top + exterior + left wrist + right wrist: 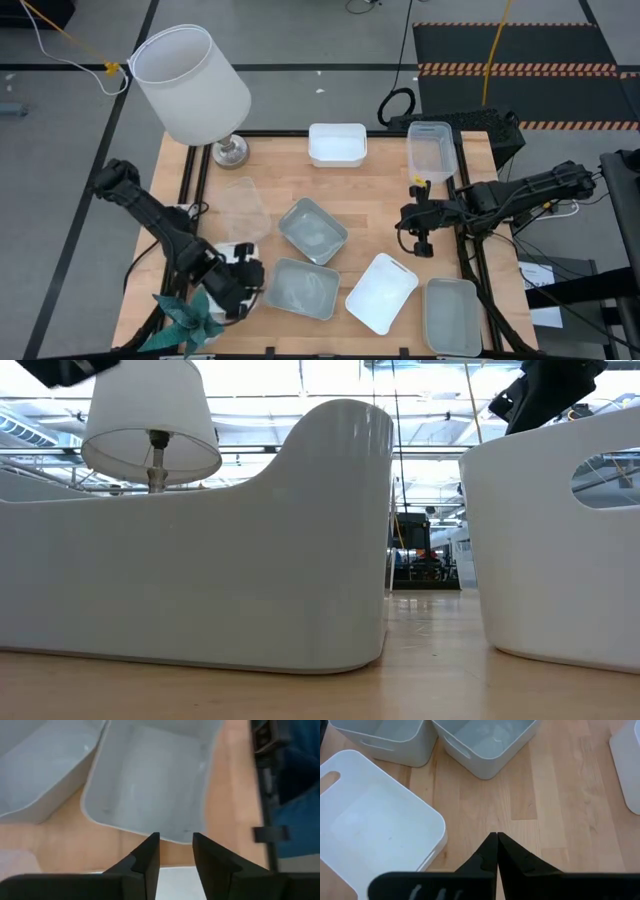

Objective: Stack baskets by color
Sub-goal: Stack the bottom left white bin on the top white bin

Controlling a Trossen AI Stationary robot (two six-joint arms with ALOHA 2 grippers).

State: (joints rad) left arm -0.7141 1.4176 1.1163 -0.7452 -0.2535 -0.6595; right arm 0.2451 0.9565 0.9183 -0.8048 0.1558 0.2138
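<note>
Several baskets stand on the wooden table. A white one (337, 143) and a clear one (432, 150) are at the far edge, and another clear one (245, 208) is at the left. Two grey-green ones sit mid-table (312, 230) and nearer (303, 288). A white one (381, 292) and a grey one (453, 315) are near the front. My left gripper (255, 283) (176, 845) is open just short of the nearer grey-green basket's (150, 780) left rim, holding nothing. My right gripper (421, 248) (497, 837) hangs shut over bare wood, right of centre.
A lamp with a big white shade (190, 80) stands at the far left corner. A teal plant stands at the near left corner beside my left arm. Something white (172, 882) shows under my left fingers; what it is cannot be told.
</note>
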